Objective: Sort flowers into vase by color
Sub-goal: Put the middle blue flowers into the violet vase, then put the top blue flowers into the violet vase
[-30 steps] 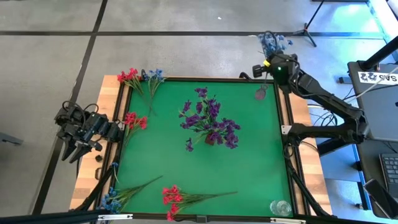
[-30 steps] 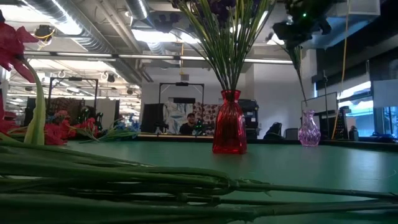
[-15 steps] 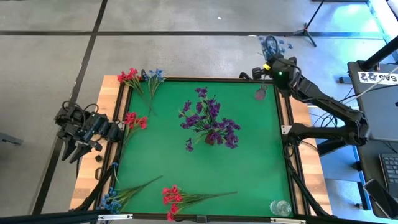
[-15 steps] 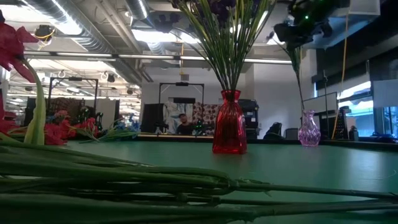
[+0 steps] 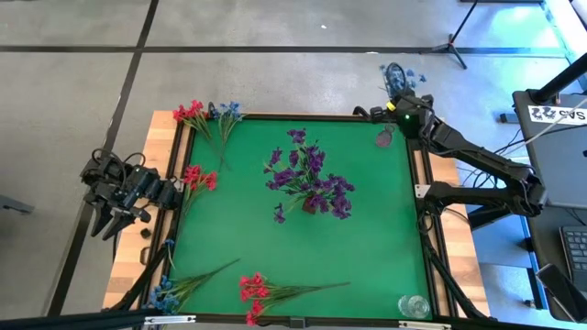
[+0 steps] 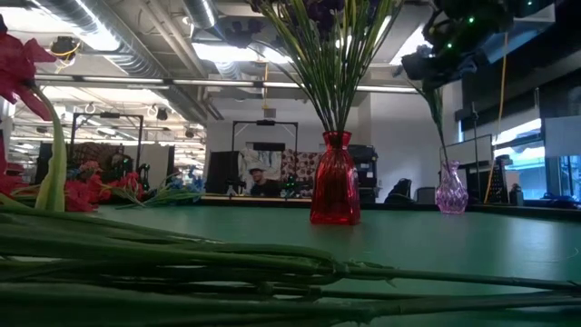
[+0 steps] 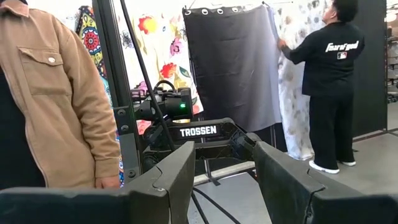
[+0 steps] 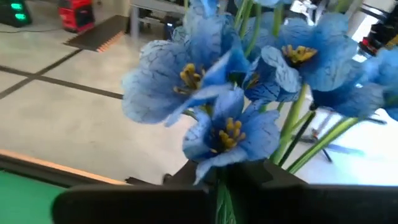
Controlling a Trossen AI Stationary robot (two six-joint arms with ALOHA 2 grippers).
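R gripper (image 5: 396,96) over the far-right table corner, fingers pinched on the blue sprig (image 8: 230,106). It has swung the stem nearer the pink vase (image 6: 451,189) since a sec ago; tip looks already down inside the mouth. L gripper (image 5: 108,218) waits spread off the left edge.

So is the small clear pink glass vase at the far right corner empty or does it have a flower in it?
Not empty: in the low view a thin green stem runs from the right gripper down into the pink vase.
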